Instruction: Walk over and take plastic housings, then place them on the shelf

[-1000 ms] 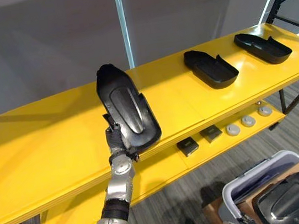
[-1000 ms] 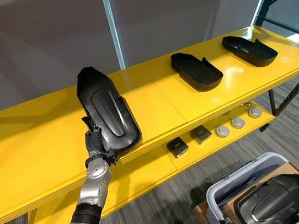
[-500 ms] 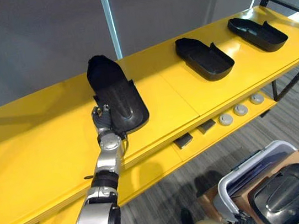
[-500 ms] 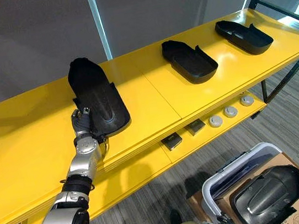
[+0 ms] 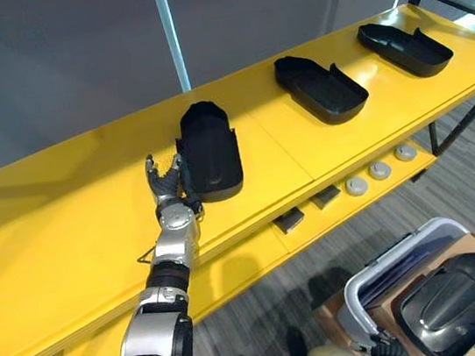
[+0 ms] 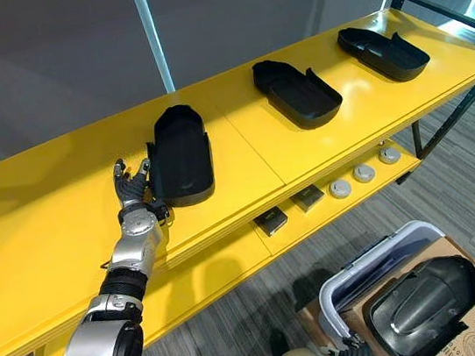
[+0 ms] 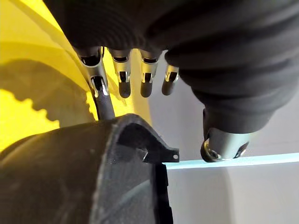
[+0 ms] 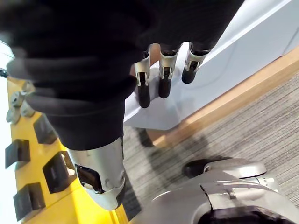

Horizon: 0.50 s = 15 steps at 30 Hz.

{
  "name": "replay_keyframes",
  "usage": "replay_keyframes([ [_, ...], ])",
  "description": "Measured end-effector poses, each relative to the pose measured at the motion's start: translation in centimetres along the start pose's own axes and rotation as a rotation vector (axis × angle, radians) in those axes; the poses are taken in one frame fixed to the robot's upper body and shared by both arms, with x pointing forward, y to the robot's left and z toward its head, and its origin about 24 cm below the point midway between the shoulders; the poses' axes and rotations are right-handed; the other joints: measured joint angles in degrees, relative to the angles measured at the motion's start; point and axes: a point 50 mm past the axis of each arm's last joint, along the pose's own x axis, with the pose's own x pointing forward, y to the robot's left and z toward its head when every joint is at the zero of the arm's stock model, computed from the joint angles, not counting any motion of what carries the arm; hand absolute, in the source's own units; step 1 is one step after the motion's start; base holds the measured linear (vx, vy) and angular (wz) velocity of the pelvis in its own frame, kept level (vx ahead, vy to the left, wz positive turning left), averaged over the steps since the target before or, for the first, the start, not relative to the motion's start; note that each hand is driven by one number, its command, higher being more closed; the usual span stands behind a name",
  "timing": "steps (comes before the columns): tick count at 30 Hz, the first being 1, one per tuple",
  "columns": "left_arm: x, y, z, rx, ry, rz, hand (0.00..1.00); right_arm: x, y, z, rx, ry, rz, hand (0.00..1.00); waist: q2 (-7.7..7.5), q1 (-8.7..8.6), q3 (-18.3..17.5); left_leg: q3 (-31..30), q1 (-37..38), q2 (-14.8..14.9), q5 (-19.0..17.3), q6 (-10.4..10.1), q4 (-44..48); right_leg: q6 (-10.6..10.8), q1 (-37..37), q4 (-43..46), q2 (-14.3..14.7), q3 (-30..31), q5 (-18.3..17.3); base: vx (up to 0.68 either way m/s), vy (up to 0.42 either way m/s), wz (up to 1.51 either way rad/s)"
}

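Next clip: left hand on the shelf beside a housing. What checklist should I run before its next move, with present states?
1. Placed housing lies flat on the yellow shelf: ok.
2. It sits inside the shelf's front edge: ok.
3. Left hand open: ok.
4. Its fingers clear of the housing: cannot tell.
5. Right hand straight-fingered, empty: ok.
6. Next housing in view for pickup: ok.

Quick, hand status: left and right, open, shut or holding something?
Left hand: open, beside the housing on the shelf.
Right hand: open, holding nothing.
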Motion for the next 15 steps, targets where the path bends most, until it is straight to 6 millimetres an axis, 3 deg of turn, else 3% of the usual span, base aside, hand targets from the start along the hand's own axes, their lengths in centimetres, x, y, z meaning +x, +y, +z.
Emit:
replay_keyframes([
  [9, -2.1, -0.1, 2.6, -0.072, -0.161, 0.000, 0.00, 0.1, -0.1, 0.2, -0.003, -0.005, -0.018, 0.00, 0.30, -0.06, 0.43, -0.34, -0.03, 0.02, 0.16, 0.23, 0.31, 0.00, 0.21, -0.17, 0.05, -0.78, 0.00, 0.00, 0.000, 0.02],
  [12, -3.8, 0.4, 4.1, -0.085, -0.281, -0.016, 0.00, 0.1, -0.3, 0.1, -0.005, -0.003, -0.022, 0.00, 0.52, 0.13, 0.52, -0.97, 0.02, 0.02, 0.18, 0.25, 0.32, -0.01, 0.69, -0.47, 0.05, -1.26, -0.01, -0.01, -0.006, 0.11],
  [15, -5.0, 0.7, 4.1, -0.061, -0.332, -0.047, 0.00, 0.1, -0.4, 0.1, -0.007, -0.003, -0.025, 0.00, 0.85, 0.88, 0.54, -1.34, 0.25, 0.06, 0.22, 0.31, 0.30, -0.01, 1.16, -0.71, 0.06, -1.36, -0.01, -0.04, -0.010, 0.07],
])
